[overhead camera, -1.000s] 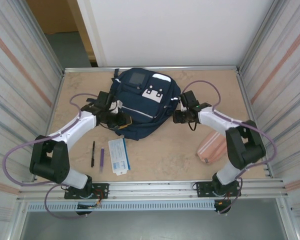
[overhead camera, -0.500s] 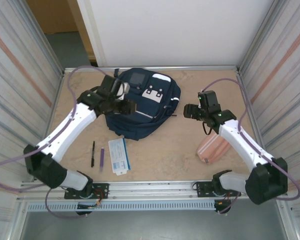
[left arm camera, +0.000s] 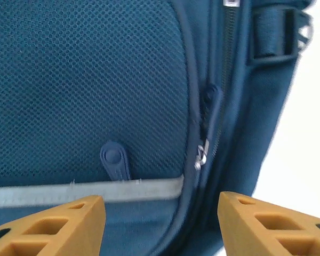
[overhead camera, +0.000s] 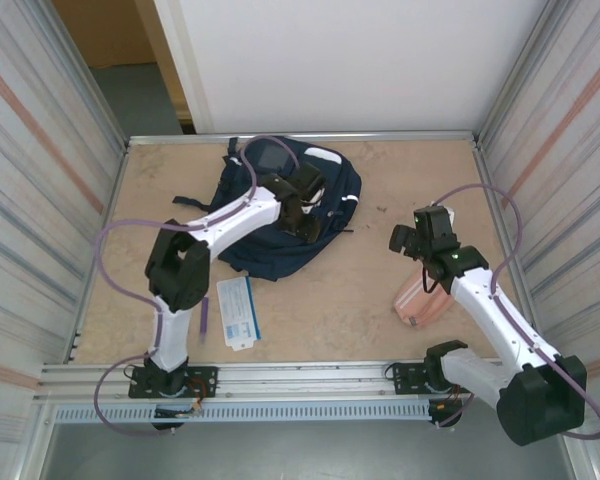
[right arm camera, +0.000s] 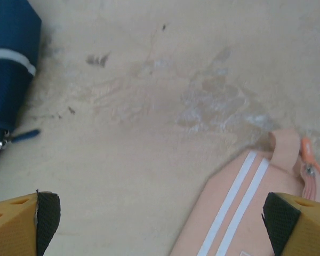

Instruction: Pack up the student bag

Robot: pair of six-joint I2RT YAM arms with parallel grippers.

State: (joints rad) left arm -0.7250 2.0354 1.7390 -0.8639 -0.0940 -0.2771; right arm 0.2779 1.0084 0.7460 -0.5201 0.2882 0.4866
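Left arm just let go of the student bag (overhead camera: 332,195) — left jaws released, hanging right over its zipper (left arm camera: 201,154). Right jaws wide open, pulled back above the pink pouch (right arm camera: 240,213).

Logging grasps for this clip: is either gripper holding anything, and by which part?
Nothing is held. The left gripper hangs open over the student bag; the right gripper is open above the table, near the pink pouch.
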